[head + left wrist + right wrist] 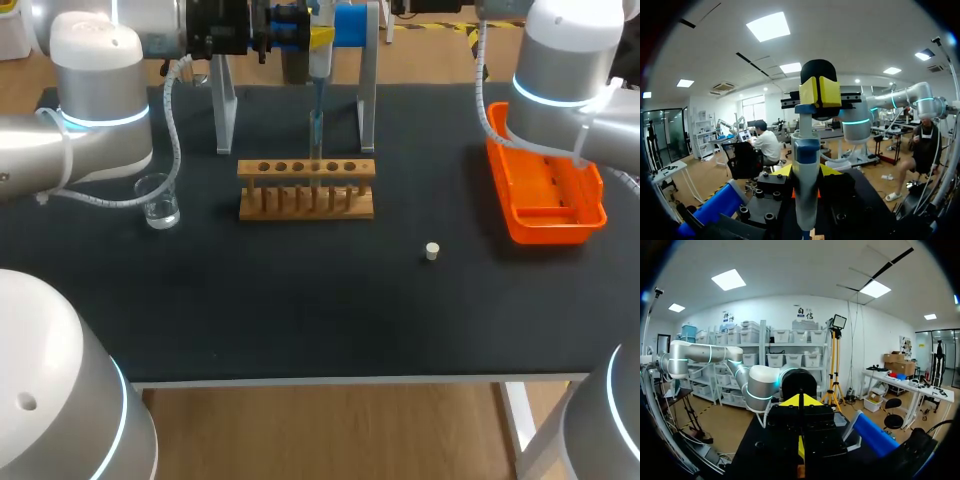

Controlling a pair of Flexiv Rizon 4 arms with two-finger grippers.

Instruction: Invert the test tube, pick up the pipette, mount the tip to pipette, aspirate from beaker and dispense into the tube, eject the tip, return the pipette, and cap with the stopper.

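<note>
My left gripper (320, 38) is at the back of the table, shut on the white and blue pipette (319, 62). The pipette hangs upright, and its blue tip (316, 130) points down at a hole of the wooden test tube rack (306, 188). The tube under the tip is hard to make out. In the left wrist view my left gripper's fingertips (810, 91) clamp the pipette (806, 165) around its middle. A glass beaker (158, 200) with a little liquid stands left of the rack. The small white stopper (432, 251) lies right of the rack, nearer the front. My right gripper (801, 405) is shut and holds nothing.
A metal pipette stand (368, 100) straddles the space behind the rack. An orange tray (520, 215) lies at the right, partly under my right arm (560, 80). My left arm (95, 90) stretches along the back left, above the beaker.
</note>
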